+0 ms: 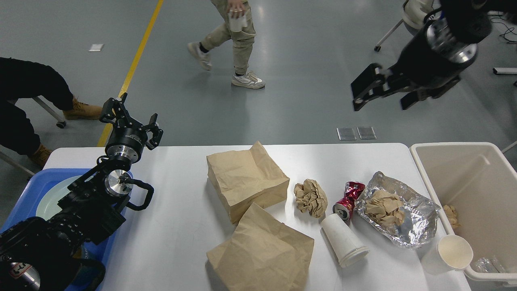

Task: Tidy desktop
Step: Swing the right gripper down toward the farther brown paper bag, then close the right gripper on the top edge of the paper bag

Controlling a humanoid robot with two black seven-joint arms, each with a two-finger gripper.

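The white desktop [177, 202] carries litter: two brown paper bags [246, 182] [262, 250], a crumpled brown paper ball [311, 197], a crushed red can [349, 200], a foil wrapper with crumpled paper in it [398, 214], a white paper cup on its side [343, 240] and an upright white cup [450, 254]. My left gripper [131, 119] is open and empty over the table's far left edge. My right gripper [379, 105] is open and empty, blurred, high above the floor beyond the far right of the table.
A beige bin [428, 178] stands at the table's right end with some scraps inside. A blue tray [24, 194] holding a pale plate sits at the left under my left arm. A person walks across the floor behind; another sits at the far left.
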